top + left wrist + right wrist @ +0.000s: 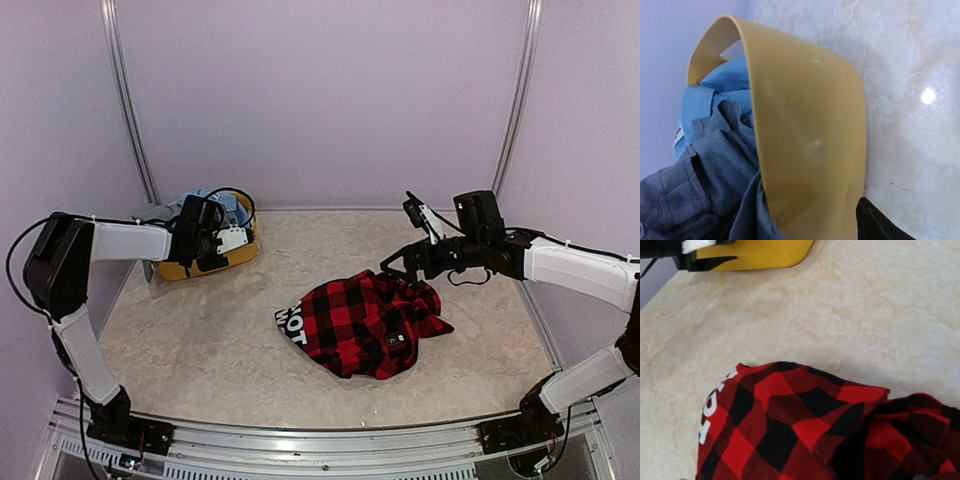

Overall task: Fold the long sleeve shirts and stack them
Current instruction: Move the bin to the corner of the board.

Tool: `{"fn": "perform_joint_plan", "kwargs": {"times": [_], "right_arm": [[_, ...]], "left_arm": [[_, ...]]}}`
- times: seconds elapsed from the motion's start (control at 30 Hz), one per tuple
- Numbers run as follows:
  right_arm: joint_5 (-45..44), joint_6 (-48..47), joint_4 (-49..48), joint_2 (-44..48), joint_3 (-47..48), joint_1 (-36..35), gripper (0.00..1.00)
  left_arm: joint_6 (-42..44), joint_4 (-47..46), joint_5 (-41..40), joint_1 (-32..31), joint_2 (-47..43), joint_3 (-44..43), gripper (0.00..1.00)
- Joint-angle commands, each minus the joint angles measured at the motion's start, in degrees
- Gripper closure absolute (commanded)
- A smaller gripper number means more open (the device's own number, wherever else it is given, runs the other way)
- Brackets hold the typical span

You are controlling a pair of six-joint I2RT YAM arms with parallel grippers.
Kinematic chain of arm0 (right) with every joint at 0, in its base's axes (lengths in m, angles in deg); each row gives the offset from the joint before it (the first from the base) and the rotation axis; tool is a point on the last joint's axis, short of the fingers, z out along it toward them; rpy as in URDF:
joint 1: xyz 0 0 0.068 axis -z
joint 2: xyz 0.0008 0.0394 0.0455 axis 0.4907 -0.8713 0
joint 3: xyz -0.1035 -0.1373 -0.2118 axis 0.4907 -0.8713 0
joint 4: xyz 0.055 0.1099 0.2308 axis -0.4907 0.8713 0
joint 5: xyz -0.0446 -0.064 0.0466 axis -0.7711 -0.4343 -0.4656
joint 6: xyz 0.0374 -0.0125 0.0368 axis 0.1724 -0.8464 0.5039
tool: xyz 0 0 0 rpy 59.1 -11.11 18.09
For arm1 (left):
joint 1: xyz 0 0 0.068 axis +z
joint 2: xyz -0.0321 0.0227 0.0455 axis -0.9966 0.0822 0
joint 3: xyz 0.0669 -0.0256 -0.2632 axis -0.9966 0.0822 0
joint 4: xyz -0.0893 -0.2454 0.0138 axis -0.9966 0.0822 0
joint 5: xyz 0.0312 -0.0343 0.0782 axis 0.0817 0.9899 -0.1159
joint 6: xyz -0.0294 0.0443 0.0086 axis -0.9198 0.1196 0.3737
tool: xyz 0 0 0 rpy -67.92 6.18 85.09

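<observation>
A red-and-black check flannel shirt (362, 325) lies crumpled mid-table, with white lettering (290, 318) at its left edge. It fills the lower half of the right wrist view (790, 430). My right gripper (398, 238) hovers over the shirt's upper right corner, open and holding nothing. Its fingers are out of its own wrist view. A pale blue shirt (722, 82) and a grey shirt (695, 185) are bunched inside the yellow tub (805, 130). My left gripper (222, 240) straddles the tub's wall. One black finger (877, 225) sits outside the wall; the other is hidden among the cloth.
The yellow tub (240, 258) stands at the table's far left, close to the left wall and a metal post (130, 110). Purple walls close in the back and sides. An aluminium rail (320, 430) runs along the near edge between the arm bases.
</observation>
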Motion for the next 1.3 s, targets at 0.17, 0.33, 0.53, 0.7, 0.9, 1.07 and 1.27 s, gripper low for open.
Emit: {"fn": "perform_joint_plan", "kwargs": {"times": [0.17,0.33,0.53,0.7,0.9,1.07,1.27], "right_arm": [[2.2,1.5,-3.7,-2.0,-1.0,-0.1,0.07],[2.9,1.6,-4.0,-2.6,-0.8,0.0,0.07],[3.5,2.1,-5.1,-2.5,-1.5,-0.1,0.08],[4.9,2.1,-5.0,-3.3,-0.3,-0.1,0.08],[5.7,2.3,-5.9,-2.6,-1.3,-0.1,0.08],[6.4,2.6,-7.4,-2.4,-3.2,-0.1,0.08],[6.3,3.2,-8.1,-0.8,-5.5,0.0,0.08]], "left_arm": [[-19.6,-0.2,0.7,-9.7,-22.4,11.9,0.16],[-29.9,16.1,4.9,-13.3,-25.6,11.9,0.11],[-35.5,22.3,8.1,-7.9,-25.1,12.7,0.13],[-35.5,21.9,6.9,-1.4,-18.7,12.1,0.14],[-36.6,19.9,4.0,7.2,-8.7,8.0,0.18],[-37.3,15.6,-3.5,10.2,-3.3,4.3,0.18],[-37.2,10.8,-6.2,12.2,3.0,-2.4,0.18]]}}
